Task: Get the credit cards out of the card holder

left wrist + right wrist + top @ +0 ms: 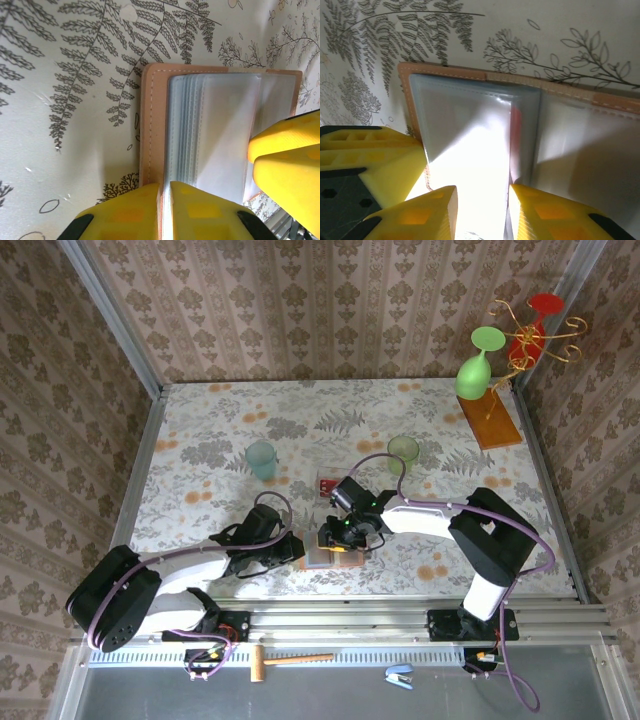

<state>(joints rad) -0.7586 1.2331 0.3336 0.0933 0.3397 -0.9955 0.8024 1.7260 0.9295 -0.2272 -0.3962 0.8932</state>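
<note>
Plainly, one card holder (330,560) lies open at the near edge of the table (200,420): tan leather, grey-blue clear sleeves, one red credit card (516,125) peeking inside. The left gripper (165,189) clamps its cover; the right gripper (482,194) straddles a sleeve, jaws apart.

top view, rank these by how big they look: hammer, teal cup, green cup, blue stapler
1. hammer, clearly the longest
2. teal cup and green cup, too alike to separate
3. blue stapler, smallest
</note>
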